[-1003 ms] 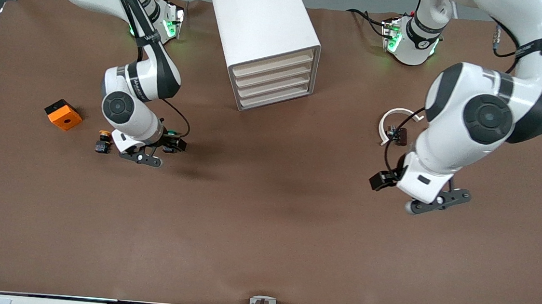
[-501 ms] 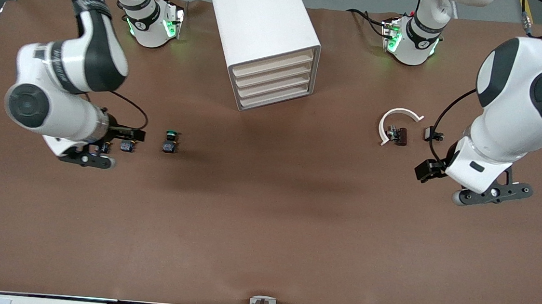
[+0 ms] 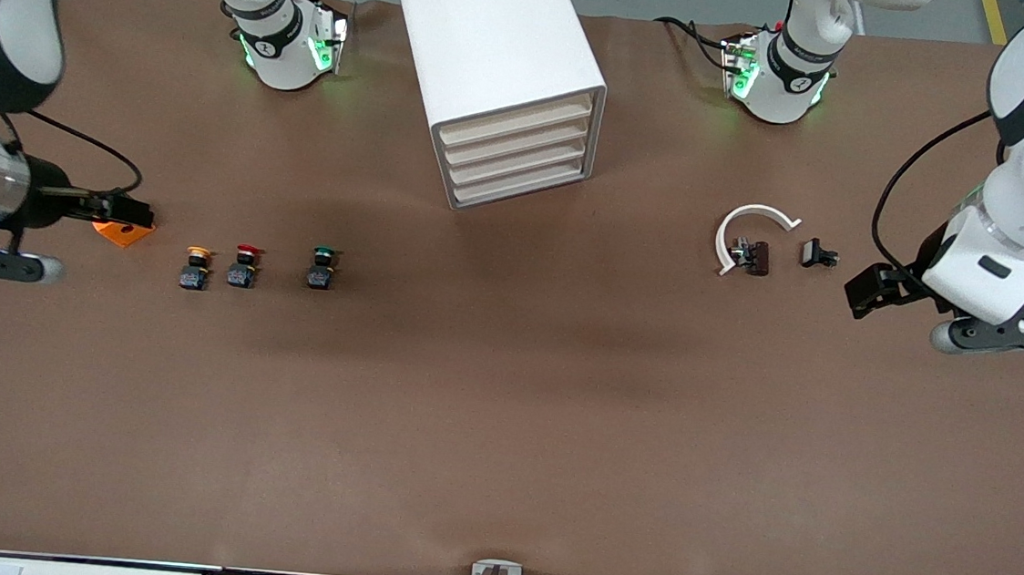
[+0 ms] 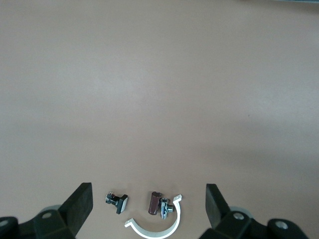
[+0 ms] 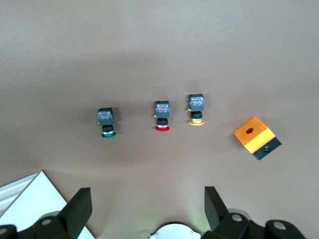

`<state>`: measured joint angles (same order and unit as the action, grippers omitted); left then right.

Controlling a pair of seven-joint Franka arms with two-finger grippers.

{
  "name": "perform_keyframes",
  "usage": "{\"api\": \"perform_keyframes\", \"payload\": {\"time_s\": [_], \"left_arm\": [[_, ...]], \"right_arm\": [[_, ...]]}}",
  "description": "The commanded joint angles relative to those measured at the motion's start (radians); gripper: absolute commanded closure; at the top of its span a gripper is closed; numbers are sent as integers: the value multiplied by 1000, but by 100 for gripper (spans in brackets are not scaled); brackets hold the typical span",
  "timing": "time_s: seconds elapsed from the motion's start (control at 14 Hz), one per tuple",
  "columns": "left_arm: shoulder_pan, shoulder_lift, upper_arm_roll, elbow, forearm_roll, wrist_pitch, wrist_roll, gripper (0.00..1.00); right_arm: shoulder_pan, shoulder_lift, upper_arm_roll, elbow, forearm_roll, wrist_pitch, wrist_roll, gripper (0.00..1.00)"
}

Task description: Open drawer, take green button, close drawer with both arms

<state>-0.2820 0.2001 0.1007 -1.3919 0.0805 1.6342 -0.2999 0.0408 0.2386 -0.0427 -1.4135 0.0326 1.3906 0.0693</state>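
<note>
Front view: can see the button (image 3: 322, 268) with the green cap standing on the brown table (image 3: 500, 433), at about 9 o'clock from the table's middle, free of both grippers. Beside it, toward the right arm's end, find a red button (image 3: 244, 266), then a yellow button (image 3: 195, 267), all three in one row and a little apart. Next in that direction, see an orange box (image 3: 122, 230). At 12 o'clock, find the white drawer cabinet (image 3: 501, 76) with all its drawers pushed in. At about 3 o'clock, see a white curved piece (image 3: 745, 225), a small brown part (image 3: 757, 257) touching it, and a small black part (image 3: 816, 253) just beside. Right wrist view: shows the right gripper (image 5: 148, 206) up in the air over the right arm's end of the table, fingers spread wide, holding nothing. Left wrist view: shows the left gripper (image 4: 148, 204) up over the left arm's end, near the small black part, fingers spread wide too, also empty.
</note>
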Motion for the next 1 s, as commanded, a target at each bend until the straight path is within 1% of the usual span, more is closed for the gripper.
{"api": "perform_keyframes", "payload": {"time_s": [0.0, 0.21, 0.29, 0.36, 0.43, 0.64, 0.79, 0.93], "left_arm": [[17, -62, -15, -39, 4, -27, 36, 0], [30, -122, -15, -104, -11, -30, 47, 0], [71, -137, -32, -113, -28, -30, 51, 0], [107, -140, -83, -116, -31, -31, 53, 0], [136, -140, -110, -117, -31, -31, 54, 0], [147, -159, -122, -133, -33, -40, 56, 0], [142, -212, -118, -201, -36, -31, 56, 0], [142, -295, -119, -300, -36, -27, 58, 0]], "right_arm": [[-13, -12, 14, 5, -25, -10, -20, 0], [-12, -21, 17, 5, -55, -7, -19, 0], [-12, -22, 17, 5, -62, -7, -17, 0], [-10, -22, 18, 5, -62, -7, -17, 0], [-7, -22, 18, 5, -62, -4, -14, 0], [-4, -22, 18, 7, -65, 1, -5, 0], [-6, -22, 18, 18, -65, -7, -5, 0], [-13, -18, 15, 60, -65, -7, -3, 0]]}}
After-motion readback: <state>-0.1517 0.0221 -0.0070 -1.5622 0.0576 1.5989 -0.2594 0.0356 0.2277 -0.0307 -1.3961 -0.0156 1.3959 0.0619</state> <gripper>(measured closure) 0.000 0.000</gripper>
